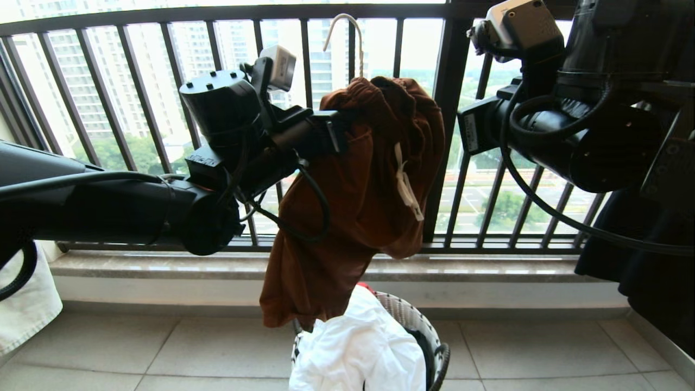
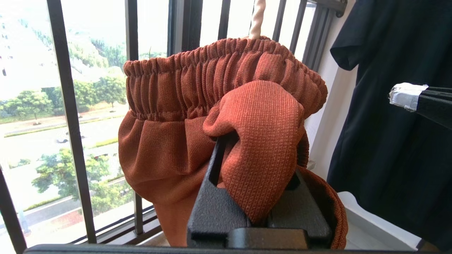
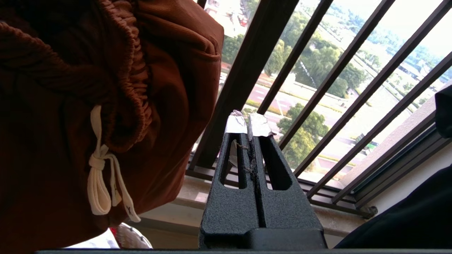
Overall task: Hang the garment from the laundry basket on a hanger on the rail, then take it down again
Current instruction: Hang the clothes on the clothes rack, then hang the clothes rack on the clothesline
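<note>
Garment (image 2: 226, 116) clamped in left pincer (image 2: 259, 211), right pincer (image 3: 249, 125) closed, empty

Count, balcony:

- Shorts (image 1: 358, 179): 1, rust-brown.
- Drawstring (image 1: 407, 187) on them: 1, white, knotted, two loose ends.
- Hanger (image 1: 347, 32): 1, only the cream hook showing above the waistband.
- Basket (image 1: 429, 336): 1, at the floor's near edge.
- White cloths in the basket: 1 (image 1: 361, 347) visible; a bit of red at its top edge, kind unclear.
- Black garments: 1 (image 2: 388, 141), by the right wall.
- Pale cloth (image 1: 27, 304) at the left edge: 1.
- Robot arms: 2; grippers: 2, left (image 2: 257, 197) and right (image 3: 249, 127).
- Wrist cameras: 2.
- Railing (image 1: 450, 108): 1; bars too many and too hidden for a firm count.
</note>
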`<state>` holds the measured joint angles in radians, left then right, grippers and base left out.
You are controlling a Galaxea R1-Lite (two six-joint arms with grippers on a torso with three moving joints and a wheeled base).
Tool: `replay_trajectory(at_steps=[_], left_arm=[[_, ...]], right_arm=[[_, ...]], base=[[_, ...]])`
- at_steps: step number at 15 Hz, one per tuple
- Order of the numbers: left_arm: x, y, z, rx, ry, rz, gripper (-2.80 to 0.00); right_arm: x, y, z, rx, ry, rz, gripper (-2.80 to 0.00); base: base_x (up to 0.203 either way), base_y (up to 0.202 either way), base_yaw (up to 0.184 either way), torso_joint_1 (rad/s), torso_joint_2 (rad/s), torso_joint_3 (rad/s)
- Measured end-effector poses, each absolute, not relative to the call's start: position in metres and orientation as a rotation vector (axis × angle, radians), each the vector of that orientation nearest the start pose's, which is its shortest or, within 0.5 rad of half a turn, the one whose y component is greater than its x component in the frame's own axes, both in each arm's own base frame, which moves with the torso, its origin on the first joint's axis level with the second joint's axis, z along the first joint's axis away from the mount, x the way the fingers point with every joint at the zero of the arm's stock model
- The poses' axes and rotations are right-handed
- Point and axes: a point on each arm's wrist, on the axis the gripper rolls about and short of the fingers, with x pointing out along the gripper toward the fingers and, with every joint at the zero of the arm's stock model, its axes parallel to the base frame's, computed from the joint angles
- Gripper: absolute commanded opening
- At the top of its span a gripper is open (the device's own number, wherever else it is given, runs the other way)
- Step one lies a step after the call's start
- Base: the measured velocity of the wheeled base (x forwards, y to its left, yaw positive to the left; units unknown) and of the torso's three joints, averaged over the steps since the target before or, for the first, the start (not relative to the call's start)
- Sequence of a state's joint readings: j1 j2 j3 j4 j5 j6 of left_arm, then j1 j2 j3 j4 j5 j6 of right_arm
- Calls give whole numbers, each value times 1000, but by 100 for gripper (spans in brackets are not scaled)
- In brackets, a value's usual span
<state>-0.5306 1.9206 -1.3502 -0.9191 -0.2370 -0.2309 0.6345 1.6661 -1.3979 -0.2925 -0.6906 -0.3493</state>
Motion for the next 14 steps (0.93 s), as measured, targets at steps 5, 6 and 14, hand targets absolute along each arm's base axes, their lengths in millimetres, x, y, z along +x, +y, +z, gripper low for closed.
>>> replay_trajectory(at_steps=[5,6,14], left_arm=[[324,-197,291,-302,-257,-811,-280],[322,-196,293,-321,-252,-820,-280],[317,-194,296,-336,-245,-834,-280]], right_arm=[[254,166,320,-367,74,31,-280],[249,161,319,-367,112,75,-280],[230,131,342,-324,183,283,-280]], base=[[0,0,0,0,0,0],[0,0,0,0,0,0],[0,0,0,0,0,0]])
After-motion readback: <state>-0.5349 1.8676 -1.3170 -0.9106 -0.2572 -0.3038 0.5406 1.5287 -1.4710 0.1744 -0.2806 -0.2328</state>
